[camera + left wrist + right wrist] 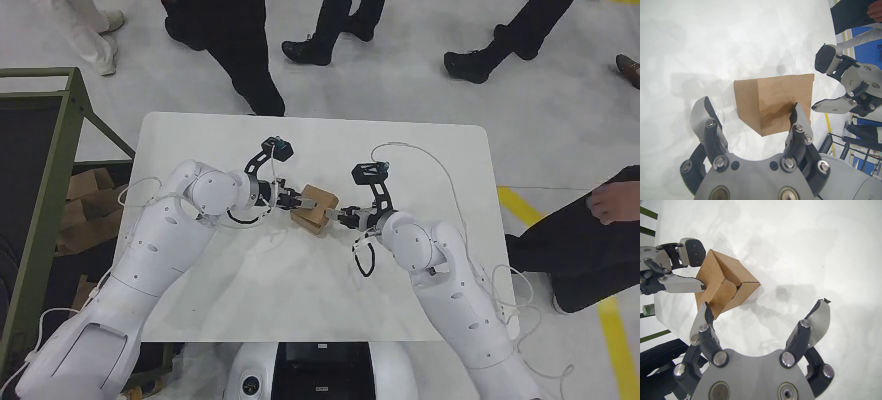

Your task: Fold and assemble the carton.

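A small brown carton (pixel 318 207) sits mid-table between both grippers. In the left wrist view the carton (pixel 776 102) shows two closed sides, with a dark shadow on one. My left gripper (pixel 750 108) is open, one fingertip (pixel 796 111) touching the shadowed face. In the right wrist view the carton (pixel 725 281) shows its open end with flaps folded inward. My right gripper (pixel 763 306) is open, one fingertip (pixel 706 309) against the carton's lower flap. The left gripper (pixel 698 270) stands open at the carton's left side, and the right gripper (pixel 818 85) at its right side.
The white table (pixel 300 290) has bare surface all around the carton. A green rack (pixel 40 160) with cardboard pieces (pixel 90 200) stands off the table's left side. Several people stand on the floor past the far edge and at the right.
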Robot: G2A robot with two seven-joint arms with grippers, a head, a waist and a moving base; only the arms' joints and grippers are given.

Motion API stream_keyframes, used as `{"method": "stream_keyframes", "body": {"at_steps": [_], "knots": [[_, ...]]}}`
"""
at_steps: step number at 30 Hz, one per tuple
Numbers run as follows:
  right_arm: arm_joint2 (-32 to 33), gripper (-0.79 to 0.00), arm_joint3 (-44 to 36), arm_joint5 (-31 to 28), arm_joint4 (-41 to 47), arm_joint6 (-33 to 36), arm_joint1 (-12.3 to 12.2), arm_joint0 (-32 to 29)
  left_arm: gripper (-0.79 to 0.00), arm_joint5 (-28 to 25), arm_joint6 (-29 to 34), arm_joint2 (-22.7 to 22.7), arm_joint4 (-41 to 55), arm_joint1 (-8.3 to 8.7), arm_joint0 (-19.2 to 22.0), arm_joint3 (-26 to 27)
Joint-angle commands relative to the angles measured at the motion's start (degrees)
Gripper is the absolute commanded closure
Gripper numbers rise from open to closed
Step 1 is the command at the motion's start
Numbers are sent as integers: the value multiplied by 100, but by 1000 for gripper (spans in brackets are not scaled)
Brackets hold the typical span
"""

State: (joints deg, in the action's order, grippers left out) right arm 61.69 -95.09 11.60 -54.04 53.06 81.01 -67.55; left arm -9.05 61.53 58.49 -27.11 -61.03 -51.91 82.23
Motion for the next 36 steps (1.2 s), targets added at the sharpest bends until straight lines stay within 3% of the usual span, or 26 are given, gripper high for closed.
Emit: {"method": "stream_keyframes", "body": {"at_steps": [1,3,8,15,36], "knots": [[-9,-785,8,5,5,-6,-1,8,-610,-12,8,-5,6,0,5,-2],[-22,-785,13,4,4,-9,-2,16,-570,-24,8,-5,25,0,5,-10],[-37,-785,33,18,23,-18,-6,27,-610,-52,0,18,94,4,-2,5],[-2,-785,78,112,19,-24,-18,31,-563,-57,-2,51,95,18,-22,36],[-52,-785,232,270,61,154,-36,122,-529,-139,-25,67,155,36,-36,63]]}}
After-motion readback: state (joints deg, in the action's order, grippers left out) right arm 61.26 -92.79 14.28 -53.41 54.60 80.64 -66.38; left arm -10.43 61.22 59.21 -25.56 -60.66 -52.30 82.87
